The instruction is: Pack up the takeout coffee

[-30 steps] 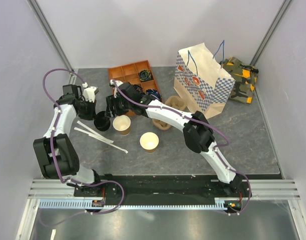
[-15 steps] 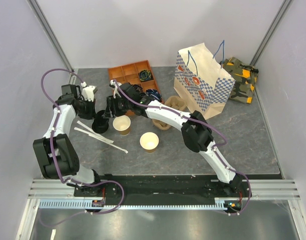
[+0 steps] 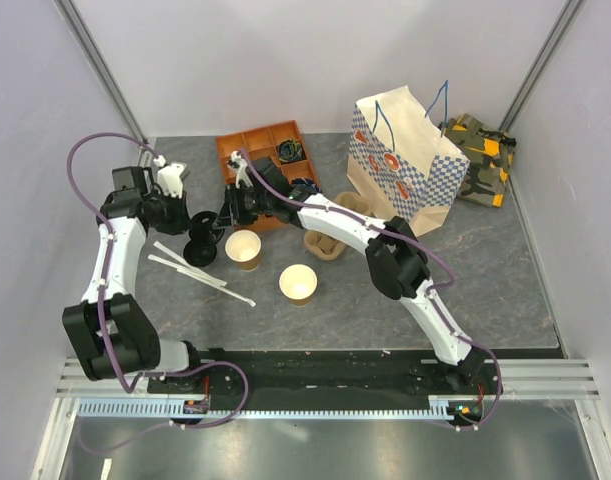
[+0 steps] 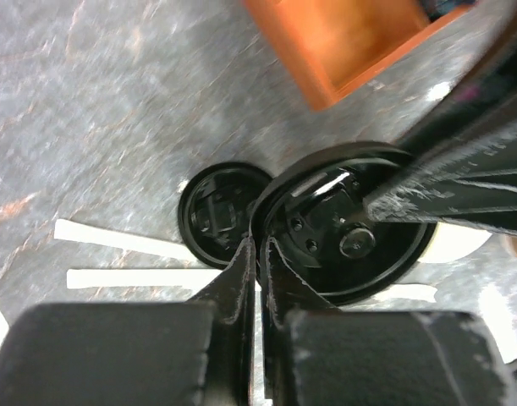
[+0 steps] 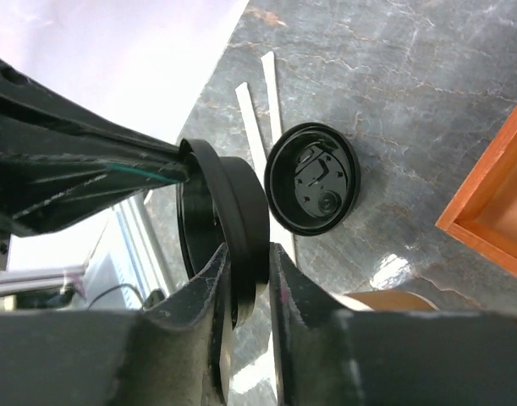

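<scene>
No lidded takeout coffee is in view. A lidless brown paper cup [image 3: 243, 249] stands at mid-table, and a lidless tan cup [image 3: 298, 283] with a cream inside stands in front of it. Left of them both grippers hold a black lid [image 3: 202, 230] on edge above the table. My left gripper [image 4: 260, 243] is shut on its rim [image 4: 343, 227]. My right gripper [image 5: 250, 250] is shut on the opposite rim [image 5: 234, 222], where two nested lids seem to show. Another black lid [image 4: 219, 216] lies flat underneath and also shows in the right wrist view [image 5: 313, 178].
White flat stirrers [image 3: 200, 271] lie by the lids. An orange compartment tray [image 3: 247, 150] is behind them. A cardboard cup carrier [image 3: 330, 243], a checked paper bag [image 3: 405, 165] and a camouflage pouch [image 3: 482, 158] are to the right.
The black lid went from held above the table by the left gripper alone to held on edge between both grippers. The left arm swung out and up. A second lid now lies below.
</scene>
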